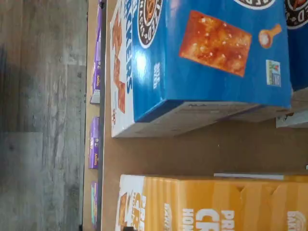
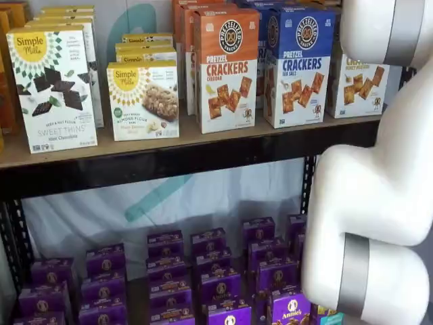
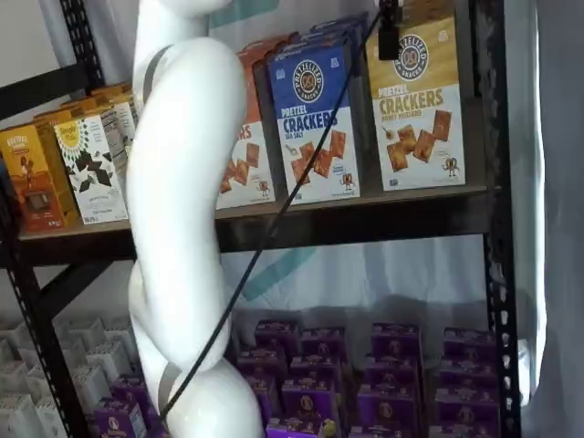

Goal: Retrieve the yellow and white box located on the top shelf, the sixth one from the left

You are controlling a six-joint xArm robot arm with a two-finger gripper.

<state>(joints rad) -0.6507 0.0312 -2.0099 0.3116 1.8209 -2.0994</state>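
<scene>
None of the retrieval looks done from where I sit: my white arm [image 3: 178, 228] fills the foreground, and a black piece of the gripper [image 3: 390, 27] hangs beside its cable; I cannot tell whether it's wide or narrow. Behind it, the yellow and white box [image 3: 418, 100] stands untouched on the top shelf [image 3: 365, 224], reading "CRACKERS". Beside it the blue carton [image 2: 298, 64] says "PRETZEL CRACKERS"; further along, 2 "Simple Mills" boxes [image 2: 53, 88].
</scene>
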